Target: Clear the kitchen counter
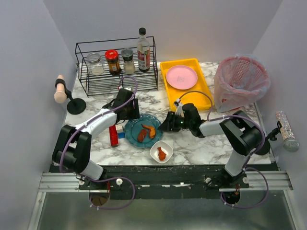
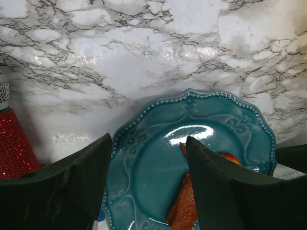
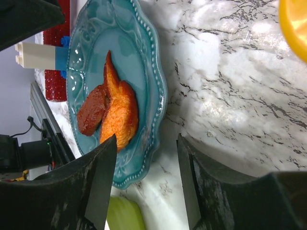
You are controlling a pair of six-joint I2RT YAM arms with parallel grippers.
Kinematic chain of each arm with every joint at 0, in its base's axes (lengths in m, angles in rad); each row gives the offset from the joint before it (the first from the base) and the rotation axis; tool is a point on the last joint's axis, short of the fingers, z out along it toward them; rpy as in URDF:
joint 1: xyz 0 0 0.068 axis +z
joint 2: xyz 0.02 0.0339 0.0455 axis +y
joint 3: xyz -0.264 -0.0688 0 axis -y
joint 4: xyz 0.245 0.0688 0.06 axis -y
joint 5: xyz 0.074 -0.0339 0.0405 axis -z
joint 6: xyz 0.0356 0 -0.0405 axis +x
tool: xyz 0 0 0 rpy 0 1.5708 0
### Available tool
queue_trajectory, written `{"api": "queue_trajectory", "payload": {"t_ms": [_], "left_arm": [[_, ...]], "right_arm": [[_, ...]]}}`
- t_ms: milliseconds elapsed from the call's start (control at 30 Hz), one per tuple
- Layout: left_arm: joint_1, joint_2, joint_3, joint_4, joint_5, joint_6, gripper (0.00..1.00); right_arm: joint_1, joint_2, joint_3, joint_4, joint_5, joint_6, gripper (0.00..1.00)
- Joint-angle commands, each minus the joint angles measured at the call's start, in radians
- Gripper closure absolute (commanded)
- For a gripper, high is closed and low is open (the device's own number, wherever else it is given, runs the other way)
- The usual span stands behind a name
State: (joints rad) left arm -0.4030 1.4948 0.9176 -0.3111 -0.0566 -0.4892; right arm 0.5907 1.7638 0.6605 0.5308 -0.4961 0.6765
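Note:
The kitchen counter (image 1: pixel 201 143) holds a teal plate (image 1: pixel 134 125) with two pieces of fried chicken (image 1: pixel 146 132). My left gripper (image 1: pixel 129 114) hangs open over the plate's far-left rim; in the left wrist view its jaws (image 2: pixel 148 139) straddle the plate (image 2: pixel 153 167), with the chicken (image 2: pixel 184 206) beside the right finger. My right gripper (image 1: pixel 168 123) is at the plate's right edge, open. In the right wrist view the plate's rim (image 3: pixel 156 120) lies between its fingers (image 3: pixel 147 139), and the orange chicken piece (image 3: pixel 120 117) is just ahead of the left one. Neither gripper holds anything.
A white bowl (image 1: pixel 161 152) with a food piece sits near the front edge. A red shaker (image 1: pixel 113 135) and a blue-white block (image 1: pixel 120 134) lie left of the plate. Behind stand a yellow tray (image 1: pixel 194 96) with a pink plate (image 1: pixel 181 76), a pink bin (image 1: pixel 240 84) and a wire rack (image 1: pixel 117 67) of jars.

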Motion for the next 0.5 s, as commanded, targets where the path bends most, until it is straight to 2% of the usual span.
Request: {"api": "queue_trajectory", "payload": {"t_ms": [0, 467], "left_arm": [[-0.014, 0.013, -0.019, 0.013, -0.023, -0.015, 0.27], [-0.037, 0.059, -0.025, 0.027, -0.015, -0.022, 0.27]], "right_arm": [[0.003, 0.045, 0.014, -0.034, -0.015, 0.000, 0.39], [0.018, 0.115, 0.065, -0.032, -0.035, 0.015, 0.46]]}}
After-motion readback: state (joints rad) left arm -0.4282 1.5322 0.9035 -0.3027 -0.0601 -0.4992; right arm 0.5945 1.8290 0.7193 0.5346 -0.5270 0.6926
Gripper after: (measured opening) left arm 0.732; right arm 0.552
